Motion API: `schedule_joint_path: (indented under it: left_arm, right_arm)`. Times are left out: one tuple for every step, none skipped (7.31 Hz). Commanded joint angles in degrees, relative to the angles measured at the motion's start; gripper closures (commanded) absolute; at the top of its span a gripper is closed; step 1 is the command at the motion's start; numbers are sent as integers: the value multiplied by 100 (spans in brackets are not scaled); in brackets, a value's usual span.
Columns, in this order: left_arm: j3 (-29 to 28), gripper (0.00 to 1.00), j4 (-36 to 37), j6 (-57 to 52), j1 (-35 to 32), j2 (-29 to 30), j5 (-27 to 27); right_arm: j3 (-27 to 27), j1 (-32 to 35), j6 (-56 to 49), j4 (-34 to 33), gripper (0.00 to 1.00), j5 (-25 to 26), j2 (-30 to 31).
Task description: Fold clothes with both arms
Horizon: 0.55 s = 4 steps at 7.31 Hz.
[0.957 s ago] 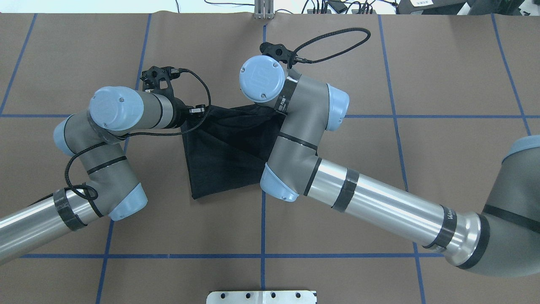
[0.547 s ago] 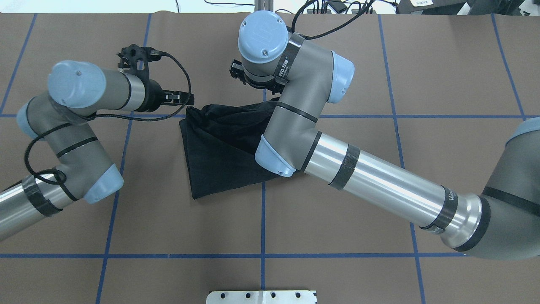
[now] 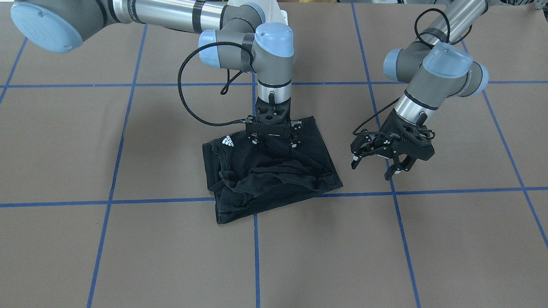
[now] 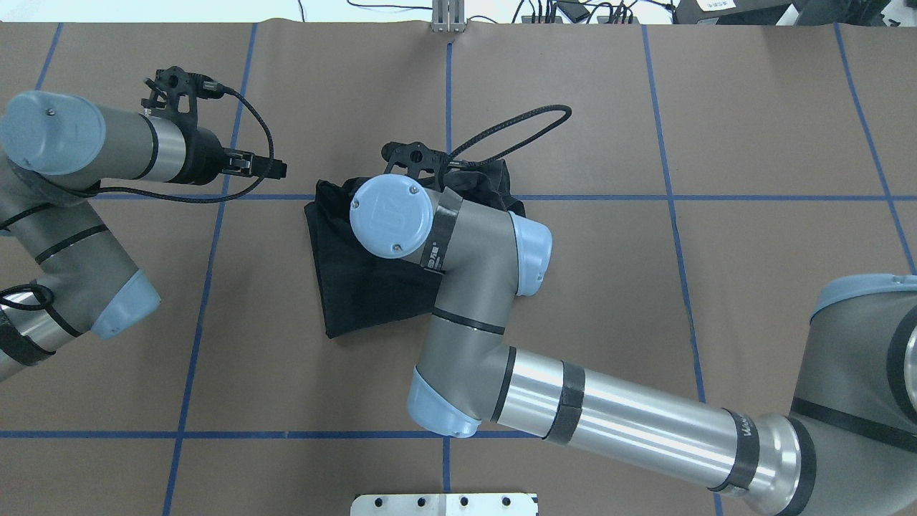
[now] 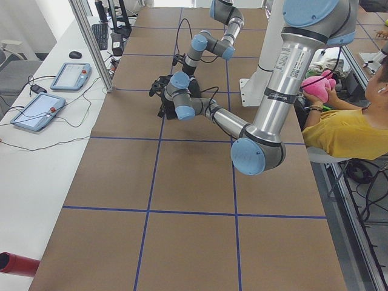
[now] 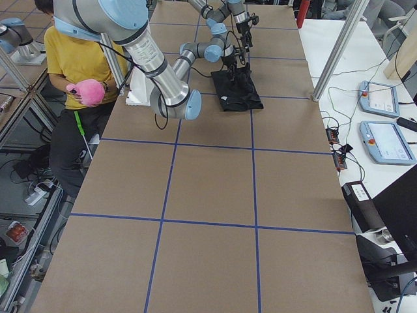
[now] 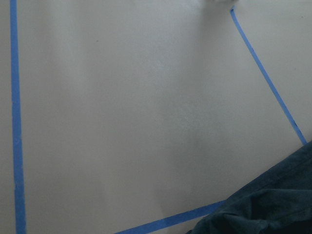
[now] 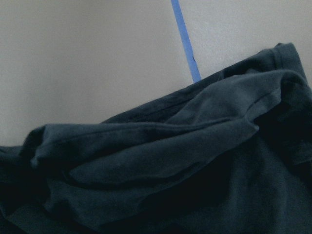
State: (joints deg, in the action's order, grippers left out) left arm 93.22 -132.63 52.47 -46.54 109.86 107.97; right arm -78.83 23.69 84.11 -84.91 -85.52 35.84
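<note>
From across the table, the shirt (image 3: 265,179) lies in the middle of the frame as a lumpy black bundle straddling a blue tape (image 3: 128,199) line, with the white logo (image 3: 228,140) showing at its upper left. The right gripper (image 3: 274,142) points straight down over the shirt's upper edge. Its fingers are spread and the tips are well above the cloth, pinching nothing that I can make out. The left gripper (image 3: 376,167) hovers off to the right of the frame, clear of the fabric, fingers splayed and empty.

The fold looks half-made to me, with a thick rumpled ridge across the lower part of the bundle. To do this step well, I'd have the right gripper close on a single clean hem rather than a wad of layers. The left one should come in to the matching corner on its side. Then both should lift low and together, keeping the cloth taut between them so the ridge pulls flat instead of rolling under. Uneven height would likely skew the fold.

The table (image 3: 85,141) is covered in matte brown sheeting gridded with that tape. In the side views a white bench (image 5: 24,157) along the table carries two tablets (image 5: 36,109) and cables. A person (image 5: 345,130) in yellow sits by the robot's base holding a pink toy (image 5: 319,85).
</note>
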Motion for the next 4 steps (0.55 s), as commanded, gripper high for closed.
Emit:
schedule_joint_path:
  left_arm:
    - [3, 0, -8, 0, -4, -26, 5]
    - [3, 0, -8, 0, -4, -26, 5]
    - [3, 0, -8, 8, -4, -26, -4]
    - [12, 0, -8, 26, -4, -26, -4]
  right_arm:
    - [148, 29, -87, -8, 100, 220, 55]
    - [297, 239, -340, 44, 100, 211, 20]
    - [420, 476, -595, 45, 100, 211, 2]
    - [656, 592, -606, 123, 100, 203, -50]
